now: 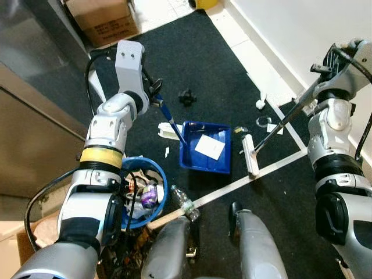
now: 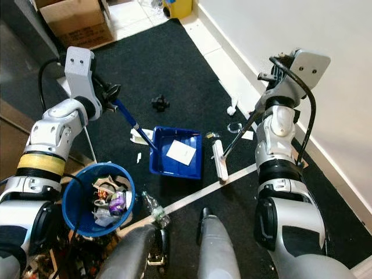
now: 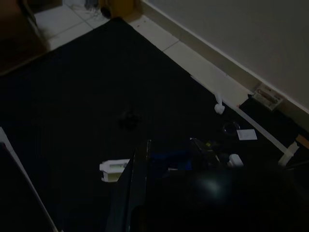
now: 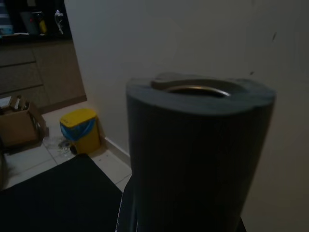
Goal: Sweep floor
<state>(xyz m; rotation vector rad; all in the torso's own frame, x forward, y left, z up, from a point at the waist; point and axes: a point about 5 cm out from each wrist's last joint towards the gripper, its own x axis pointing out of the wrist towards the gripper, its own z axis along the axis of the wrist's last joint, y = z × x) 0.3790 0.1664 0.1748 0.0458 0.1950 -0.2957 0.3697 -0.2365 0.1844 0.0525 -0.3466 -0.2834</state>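
Black low-pile carpet (image 1: 203, 64) bounded toward the robot's right by pale floor tiles (image 1: 256, 58) and a white wall (image 1: 314, 29); bounded toward the left by a brown cabinet front (image 1: 29, 133). Open carpet ahead of the pan, up to a brown cardboard box (image 1: 102, 20) at the far edge. White tape strip (image 1: 256, 177) crossing the carpet diagonally near the robot's legs.

Blue rectangular plastic dustpan (image 1: 204, 148) flat on the carpet, centre of view, a white paper square (image 1: 210, 146) inside. Blue dustpan handle (image 1: 170, 120) rising slantwise from the pan's left edge up to the left claw (image 1: 154, 93), clamped on its upper end.

Long thin dark broom pole (image 1: 285, 119), long axis diagonal, sloping from the right claw (image 2: 264, 104) down and leftward to a white flat broom head (image 1: 250, 154) resting on the carpet just right of the pan, apart from it. Right claw on the pole's upper part; finger opening: cannot tell. Grey ribbed foam grip (image 4: 193, 154) with metal core close in the right wrist view.

Scattered debris: small black object (image 1: 186, 97) ahead, white scraps (image 1: 261, 104) near the tiles, white piece (image 1: 165, 132) beside the pan. Round blue plastic bin (image 1: 143, 192) of mixed rubbish near the left leg; clear plastic bottle (image 1: 185, 203) beside it.
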